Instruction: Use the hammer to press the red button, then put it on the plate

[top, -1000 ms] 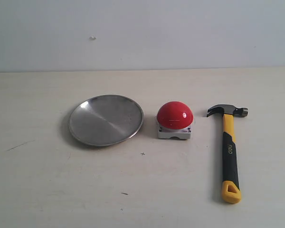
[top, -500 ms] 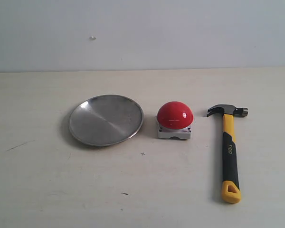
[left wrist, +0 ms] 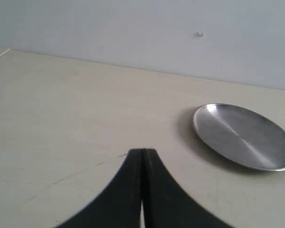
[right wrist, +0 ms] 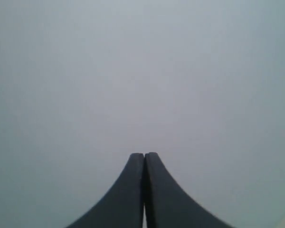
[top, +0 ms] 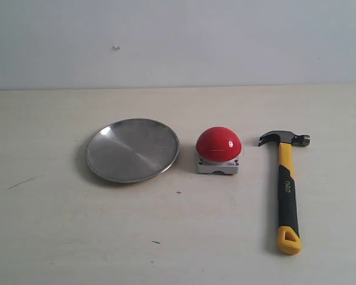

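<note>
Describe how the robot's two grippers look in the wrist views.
The left gripper shows two matte black jaws, each broad at the base and curving inward to a narrow, blunt tip. The right gripper has the same shape but reads as dark grey. No cables, markings or arm links show, and the exterior view shows no arm at all.

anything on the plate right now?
Nothing: the plate shows bare metal in exterior and left wrist views. The hammer lies off it, beyond the red button. Underneath the plate is hidden.
</note>
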You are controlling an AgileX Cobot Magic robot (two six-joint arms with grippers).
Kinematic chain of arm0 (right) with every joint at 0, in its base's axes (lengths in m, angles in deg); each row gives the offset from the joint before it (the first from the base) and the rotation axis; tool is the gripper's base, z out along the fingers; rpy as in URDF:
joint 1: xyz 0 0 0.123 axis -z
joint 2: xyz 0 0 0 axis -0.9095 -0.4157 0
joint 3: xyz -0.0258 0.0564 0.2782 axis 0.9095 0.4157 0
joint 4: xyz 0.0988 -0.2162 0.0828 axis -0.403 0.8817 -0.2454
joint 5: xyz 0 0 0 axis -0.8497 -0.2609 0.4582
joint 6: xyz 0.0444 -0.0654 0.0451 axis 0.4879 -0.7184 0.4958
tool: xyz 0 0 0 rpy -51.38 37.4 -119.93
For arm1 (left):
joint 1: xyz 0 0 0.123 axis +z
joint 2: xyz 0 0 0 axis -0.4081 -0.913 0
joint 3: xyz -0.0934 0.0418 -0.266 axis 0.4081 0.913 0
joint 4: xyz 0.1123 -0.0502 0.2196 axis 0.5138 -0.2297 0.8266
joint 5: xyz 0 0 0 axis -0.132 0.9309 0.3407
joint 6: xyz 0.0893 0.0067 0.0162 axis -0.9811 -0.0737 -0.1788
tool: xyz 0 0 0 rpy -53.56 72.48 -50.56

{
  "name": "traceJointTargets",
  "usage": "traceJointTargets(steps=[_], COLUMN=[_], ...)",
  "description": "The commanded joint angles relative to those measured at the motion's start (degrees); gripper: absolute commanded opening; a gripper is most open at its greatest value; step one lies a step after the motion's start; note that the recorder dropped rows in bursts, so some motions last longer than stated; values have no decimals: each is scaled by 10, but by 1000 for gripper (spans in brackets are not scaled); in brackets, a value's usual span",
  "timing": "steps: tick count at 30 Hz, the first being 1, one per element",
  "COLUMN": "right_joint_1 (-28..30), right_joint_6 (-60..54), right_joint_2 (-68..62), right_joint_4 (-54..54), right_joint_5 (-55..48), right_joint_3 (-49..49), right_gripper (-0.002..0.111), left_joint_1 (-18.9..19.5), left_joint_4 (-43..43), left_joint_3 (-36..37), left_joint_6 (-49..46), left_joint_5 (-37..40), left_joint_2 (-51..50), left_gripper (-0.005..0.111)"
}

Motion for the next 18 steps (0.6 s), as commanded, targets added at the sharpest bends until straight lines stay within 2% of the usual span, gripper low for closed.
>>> traceJointTargets(steps=[1, 6, 11, 14, 18], right_joint_1=[4, 4, 4, 4, 4], right_joint_6=[32, -49, -101, -143, -175], right_joint_2=[-18, -136, -312, -450, -631], right_joint_4=[100, 108, 109, 129, 138], right_joint_5=[58, 52, 26, -57, -253], right_joint_3=[-61, -159, -262, -339, -461], right_gripper=[0, 0, 0, 0, 0], left_joint_1=[0, 0, 0, 0, 0], left_joint_4=[-2, -2, -2, -2, -2], left_joint_3=[-1, -1, -1, -1, -1], left_joint_6=[-2, -2, -2, -2, -2], left_joint_5=[-3, -3, -3, -3, -3], left_joint_2=[4, 4, 4, 4, 4], left_gripper=[0, 0, 0, 0, 0])
